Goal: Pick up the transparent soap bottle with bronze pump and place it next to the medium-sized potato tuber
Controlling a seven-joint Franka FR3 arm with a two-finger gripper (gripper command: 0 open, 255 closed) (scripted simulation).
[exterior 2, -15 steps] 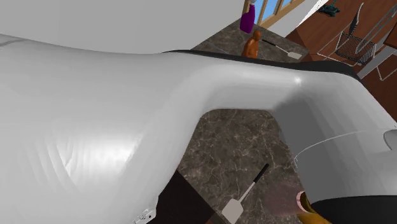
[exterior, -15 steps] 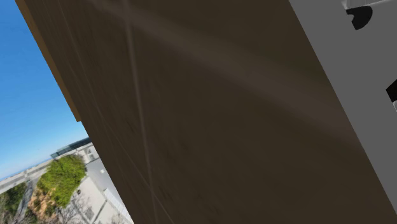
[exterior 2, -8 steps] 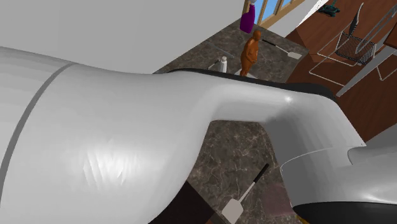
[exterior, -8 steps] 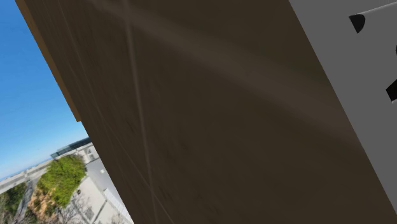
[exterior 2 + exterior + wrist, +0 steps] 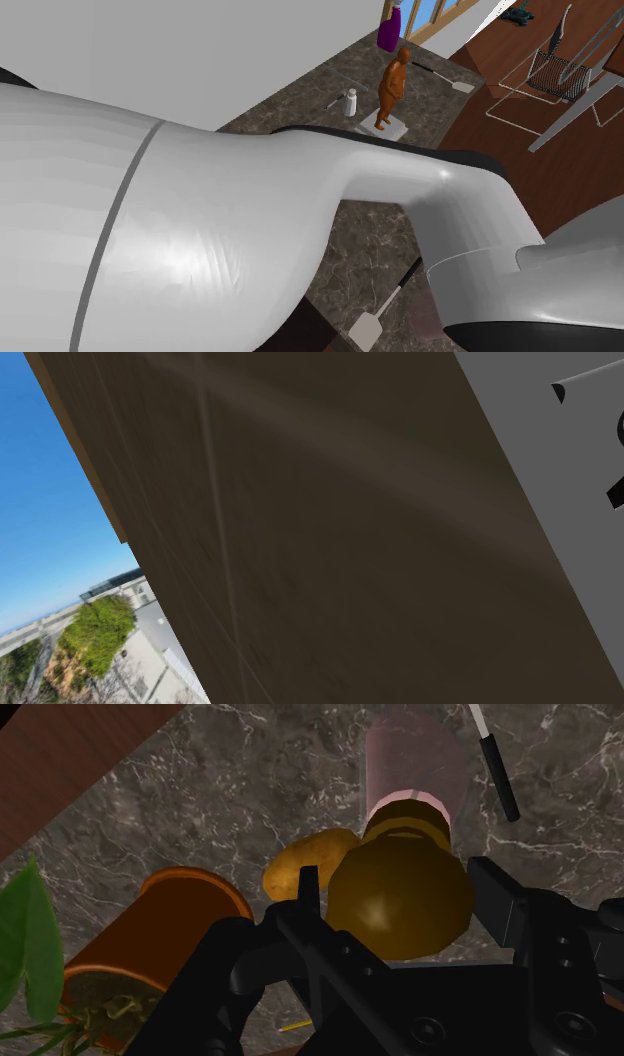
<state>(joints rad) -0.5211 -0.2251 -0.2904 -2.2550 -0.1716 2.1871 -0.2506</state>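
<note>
Bottle (image 5: 412, 764) has its bronze pump (image 5: 400, 909) between the open gripper (image 5: 398, 886) fingers, base toward the counter (image 5: 200, 794), just beside the potato (image 5: 305, 864). Grasping is judged in hand. Next, the bottle is to be gripped and lifted, clear of the upright pot (image 5: 160, 939).

Count on the worktop (image 5: 330, 70):
- soap bottle (image 5: 412, 779): 1
- potato (image 5: 305, 864): 1
- plant pot (image 5: 170, 929): 1, with 1 green leaf (image 5: 25, 949) beside it
- spatulas: 2, one near (image 5: 372, 322) and one far (image 5: 460, 87)
- orange figurine (image 5: 394, 85): 1
- small white bottle (image 5: 350, 102): 1
- purple bottle (image 5: 389, 32): 1

Wire chairs (image 5: 555, 70) off the worktop: count unclear.
</note>
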